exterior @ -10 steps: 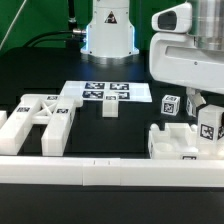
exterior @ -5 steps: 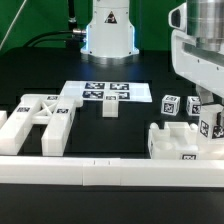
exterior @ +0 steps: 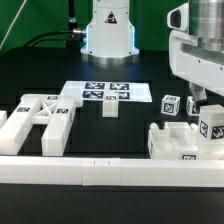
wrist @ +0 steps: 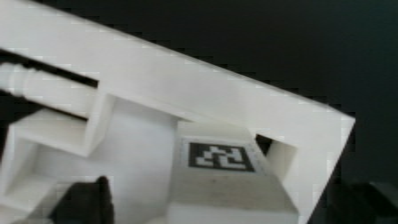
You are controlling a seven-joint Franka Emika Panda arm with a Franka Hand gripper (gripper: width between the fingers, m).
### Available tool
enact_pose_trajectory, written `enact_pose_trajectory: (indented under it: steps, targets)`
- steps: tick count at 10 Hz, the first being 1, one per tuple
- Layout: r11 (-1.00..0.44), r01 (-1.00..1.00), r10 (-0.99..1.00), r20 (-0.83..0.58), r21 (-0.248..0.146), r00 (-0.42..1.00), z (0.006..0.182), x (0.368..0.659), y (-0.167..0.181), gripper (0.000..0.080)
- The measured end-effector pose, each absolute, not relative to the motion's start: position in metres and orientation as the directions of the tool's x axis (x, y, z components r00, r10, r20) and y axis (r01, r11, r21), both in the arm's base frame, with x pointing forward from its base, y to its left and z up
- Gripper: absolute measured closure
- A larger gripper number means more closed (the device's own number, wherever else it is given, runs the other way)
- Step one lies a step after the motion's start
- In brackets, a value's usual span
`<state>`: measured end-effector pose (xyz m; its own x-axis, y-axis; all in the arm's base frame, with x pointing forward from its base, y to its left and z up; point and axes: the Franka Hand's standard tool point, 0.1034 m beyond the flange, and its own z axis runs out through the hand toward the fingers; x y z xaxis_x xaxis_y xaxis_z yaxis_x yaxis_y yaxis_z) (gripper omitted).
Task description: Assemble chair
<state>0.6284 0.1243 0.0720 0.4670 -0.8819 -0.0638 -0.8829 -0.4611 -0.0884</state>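
Arm shifted toward the exterior view's right since a second ago. Jaws: above tagged chair part (exterior: 211,129) there; spread. X-braced side frame (exterior: 40,118): worktop (exterior: 130,128), opposite side.

Arm (exterior: 200,45) moved toward the exterior view's right: a second ago its white housing covered more of the middle of the frame, and now it sits nearer the edge, with most of that shift in the first half second. Gripper (exterior: 198,103) went with it. The tagged chair part (exterior: 212,128) below it now looks turned, at about the same height and place. The shift is small. The jaws have widened.
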Motion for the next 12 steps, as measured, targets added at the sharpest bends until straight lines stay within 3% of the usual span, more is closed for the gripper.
enact_pose_trajectory:
  steps: [4, 8, 12]
  targets:
    - [-0.821, -0.560, -0.563, -0.012, -0.109, 0.827, 0.0730, 0.6300, 0.1206, 0.0151]
    - [-0.951, -0.291, -0.295, 0.020, -0.104, 0.955, 0.0726, 0.6306, 0.1212, 0.0151]
    - [-0.998, 0.045, 0.043, 0.047, -0.049, 0.998, 0.0743, 0.6326, 0.1194, 0.0151]
